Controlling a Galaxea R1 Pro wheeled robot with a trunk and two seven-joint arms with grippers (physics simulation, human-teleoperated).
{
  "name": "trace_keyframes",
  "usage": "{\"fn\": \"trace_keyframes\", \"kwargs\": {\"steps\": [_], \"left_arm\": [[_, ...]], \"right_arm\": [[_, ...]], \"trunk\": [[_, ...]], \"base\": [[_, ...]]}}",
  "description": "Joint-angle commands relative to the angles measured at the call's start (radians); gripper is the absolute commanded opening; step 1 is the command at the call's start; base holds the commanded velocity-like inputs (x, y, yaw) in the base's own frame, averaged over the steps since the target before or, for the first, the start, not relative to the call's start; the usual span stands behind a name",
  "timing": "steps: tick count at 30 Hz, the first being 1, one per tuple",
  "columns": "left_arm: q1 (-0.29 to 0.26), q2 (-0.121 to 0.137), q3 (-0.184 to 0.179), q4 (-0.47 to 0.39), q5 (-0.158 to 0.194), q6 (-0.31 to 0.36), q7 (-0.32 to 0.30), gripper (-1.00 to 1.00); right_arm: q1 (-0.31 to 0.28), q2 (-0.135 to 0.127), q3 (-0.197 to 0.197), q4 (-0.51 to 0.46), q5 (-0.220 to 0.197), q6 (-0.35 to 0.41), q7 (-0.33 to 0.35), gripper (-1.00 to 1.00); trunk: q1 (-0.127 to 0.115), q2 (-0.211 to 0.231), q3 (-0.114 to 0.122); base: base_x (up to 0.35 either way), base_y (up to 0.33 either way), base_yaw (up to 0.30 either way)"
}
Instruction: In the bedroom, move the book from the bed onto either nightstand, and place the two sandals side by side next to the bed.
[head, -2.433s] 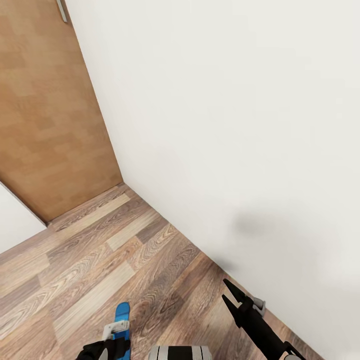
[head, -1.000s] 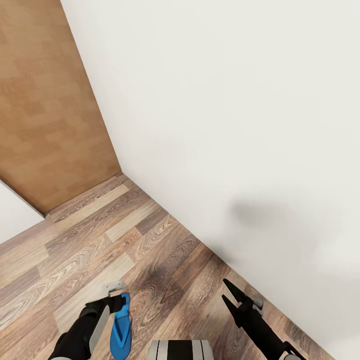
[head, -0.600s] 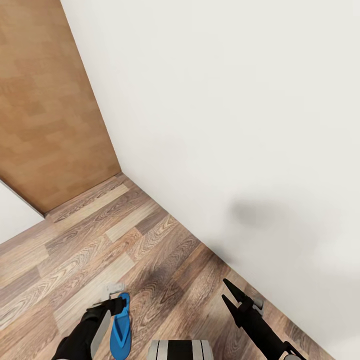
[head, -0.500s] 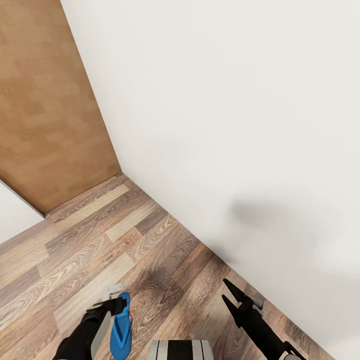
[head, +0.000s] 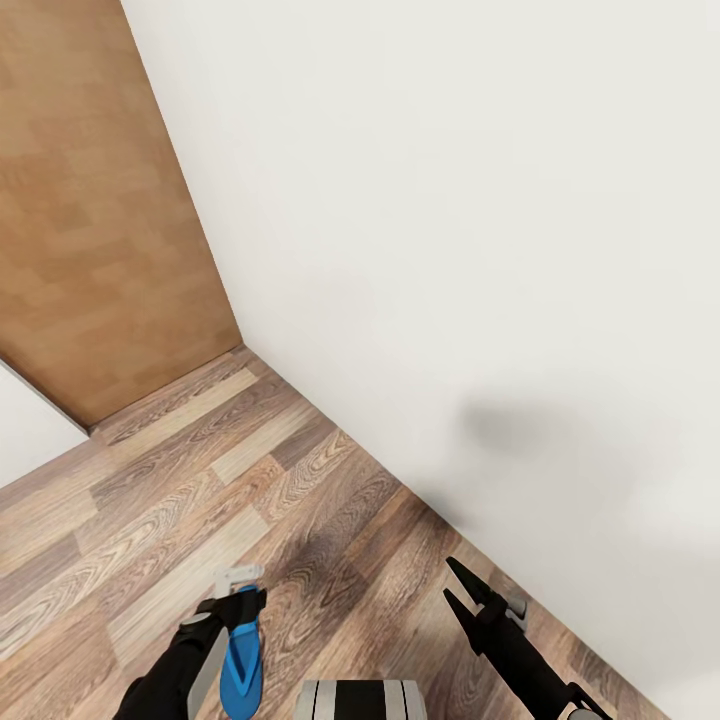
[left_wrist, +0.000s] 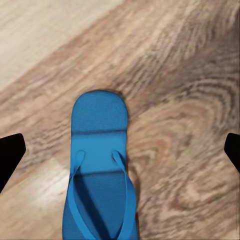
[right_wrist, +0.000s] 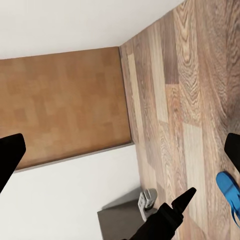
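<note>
Here, my left gripper (left_wrist: 120, 145) hangs spread wide above one blue flip-flop (left_wrist: 100, 170) lying flat on the wood-plank floor (head: 150, 500), toe end cut off. My right gripper (head: 452, 588) is open, empty, near the white wall (head: 450, 200).

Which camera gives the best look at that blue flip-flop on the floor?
The left wrist view: the sandal lies close up, straps plain. The head view catches it partly behind the left gripper; the right wrist view shows one end.
</note>
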Motion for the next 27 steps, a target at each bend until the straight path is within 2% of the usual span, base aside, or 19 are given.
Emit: {"fn": "trace_keyframes", "kwargs": {"steps": [1, 6, 27], "left_arm": [[0.000, -0.001, 0.001, -0.002, 0.007, 0.004, 0.001, 1.00], [0.000, -0.001, 0.000, -0.002, 0.007, 0.003, -0.002, 1.00], [0.000, -0.001, 0.000, -0.001, 0.008, 0.004, -0.001, 1.00]], "right_arm": [[0.000, 0.001, -0.002, 0.000, -0.004, 0.007, 0.000, 1.00], [0.000, 0.001, -0.002, 0.000, -0.004, 0.008, 0.000, 1.00], [0.000, 0.000, -0.003, 0.000, -0.006, 0.008, 0.000, 1.00]], "trunk": [[0.000, 0.000, -0.001], [0.000, 0.000, -0.001], [0.009, -0.005, -0.082]], "base": [[0.000, 0.000, 0.000], [0.000, 0.000, 0.000], [0.000, 0.000, 0.000]]}}
